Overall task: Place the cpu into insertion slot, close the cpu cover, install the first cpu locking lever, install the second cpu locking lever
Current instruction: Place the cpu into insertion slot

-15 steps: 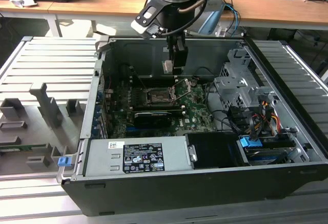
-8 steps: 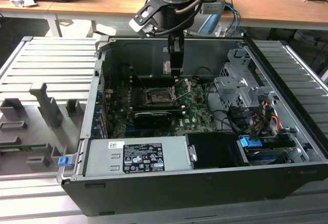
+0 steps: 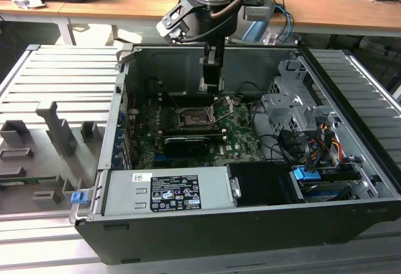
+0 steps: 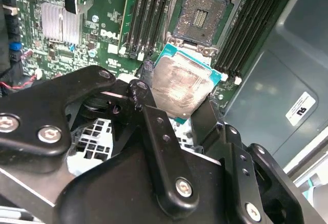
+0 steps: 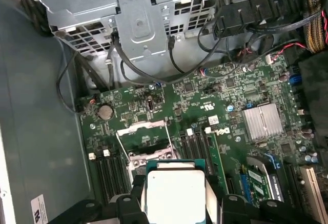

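Note:
My gripper [image 4: 177, 103] is shut on the cpu [image 4: 185, 83], a flat square chip with a dull silvery top and a green edge, one black finger on each side. In both wrist views the chip hangs above the motherboard, close to the open insertion slot [image 4: 203, 13]. The first wrist view has the cpu [image 5: 175, 192] partly covering the slot [image 5: 149, 155], beyond which the cpu cover [image 5: 141, 127] stands swung up, with a thin locking lever [image 5: 121, 149] raised beside it. In the exterior view the gripper [image 3: 212, 81] hovers over the slot [image 3: 193, 118] inside the computer case.
Memory slots [image 4: 148, 14] flank the socket on both sides. A long black card [image 3: 186, 143] lies in front of the socket, a finned heatsink [image 5: 262, 122] nearby. A metal drive cage [image 3: 294, 108] with cables [image 3: 319, 142] stands at the exterior view's right, the power supply [image 3: 169, 191] in front.

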